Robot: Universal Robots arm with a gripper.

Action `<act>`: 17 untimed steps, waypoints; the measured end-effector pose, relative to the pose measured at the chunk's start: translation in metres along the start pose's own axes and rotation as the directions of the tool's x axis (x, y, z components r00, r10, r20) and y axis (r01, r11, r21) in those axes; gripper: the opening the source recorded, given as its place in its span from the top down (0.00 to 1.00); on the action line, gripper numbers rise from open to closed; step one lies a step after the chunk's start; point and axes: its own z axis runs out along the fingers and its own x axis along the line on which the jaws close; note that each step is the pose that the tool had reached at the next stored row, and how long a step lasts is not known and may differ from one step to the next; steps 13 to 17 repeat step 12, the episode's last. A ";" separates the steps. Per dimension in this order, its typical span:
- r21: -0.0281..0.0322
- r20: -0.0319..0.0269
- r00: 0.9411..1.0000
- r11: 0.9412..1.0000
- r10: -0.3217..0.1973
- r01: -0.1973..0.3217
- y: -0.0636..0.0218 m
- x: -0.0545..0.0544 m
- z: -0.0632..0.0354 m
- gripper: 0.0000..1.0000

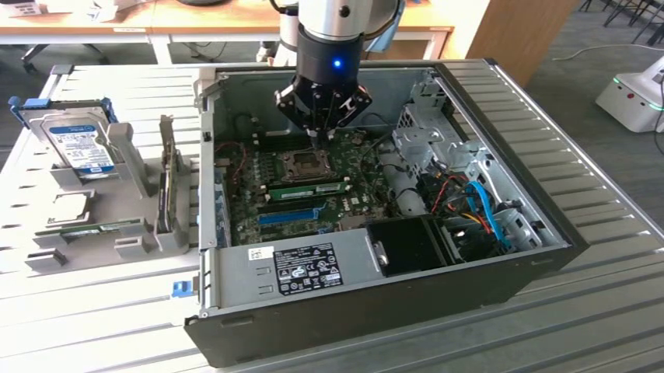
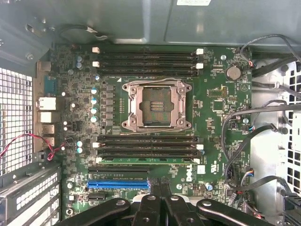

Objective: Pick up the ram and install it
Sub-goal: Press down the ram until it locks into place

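Case lay open, board exposed. Gripper hung over the board at 12 o'clock of the socket, pincer closed, holding nothing. Ram sat in a slot at 6 o'clock of the socket: thin green stick, level. Looked like install was done or being checked. Any further press would need to land square on its top edge.

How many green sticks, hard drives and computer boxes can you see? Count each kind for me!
green sticks: 2
hard drive: 1
computer box: 1
Total: 4
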 end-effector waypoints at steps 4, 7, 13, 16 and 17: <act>0.000 0.000 1.000 1.000 0.000 0.000 0.0000 0.000 -0.0016 0.90; 0.000 0.000 1.000 1.000 0.000 0.000 0.0000 0.000 -0.0022 0.90; 0.000 0.000 1.000 1.000 0.000 0.000 0.0000 0.000 -0.0023 0.90; 0.000 0.000 1.000 1.000 0.000 0.000 0.0000 0.000 -0.0023 0.90; 0.000 0.000 1.000 1.000 0.000 0.000 0.0000 0.000 -0.0023 0.90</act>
